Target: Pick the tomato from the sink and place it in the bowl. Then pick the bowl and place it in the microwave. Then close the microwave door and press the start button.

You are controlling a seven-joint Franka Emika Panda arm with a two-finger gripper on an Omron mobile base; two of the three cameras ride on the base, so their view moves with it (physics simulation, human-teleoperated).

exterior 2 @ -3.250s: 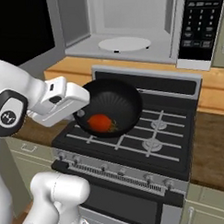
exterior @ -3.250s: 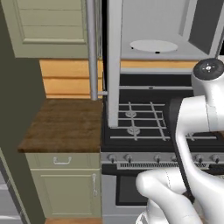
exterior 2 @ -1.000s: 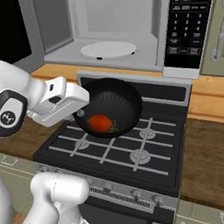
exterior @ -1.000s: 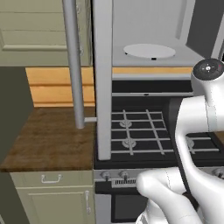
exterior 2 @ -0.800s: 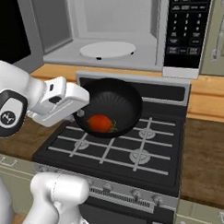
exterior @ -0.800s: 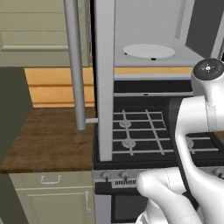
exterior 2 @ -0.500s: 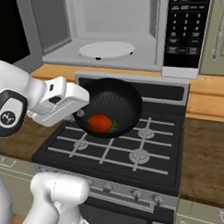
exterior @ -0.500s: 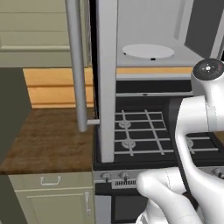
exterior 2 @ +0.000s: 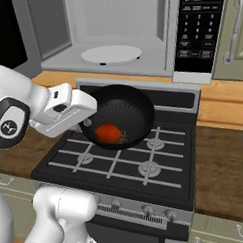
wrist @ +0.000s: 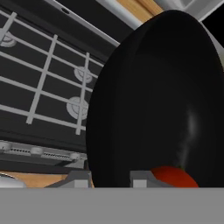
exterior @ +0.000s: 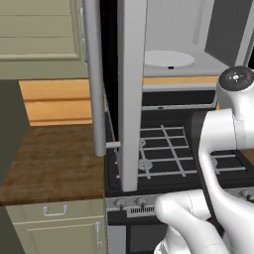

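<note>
The black bowl hangs in the air above the stove, with the red tomato lying inside it. My gripper is shut on the bowl's left rim. In the hand view the bowl looms large and the tomato peeks out at its bottom, with my gripper clamped on the rim. The microwave stands open above the stove, its white turntable bare. The microwave door is swung out edge-on in the left base view, its bar handle to the left. The sink is out of view.
A black gas stove with grey grates and front knobs lies under the bowl. Wooden counter flanks it on the left, and more counter on the right. The keypad panel is on the microwave's right. Beige cabinets hang at upper left.
Both base views have shifted as the base drives: the microwave and stove slide toward the centre. The bowl with the tomato stays in my grip.
</note>
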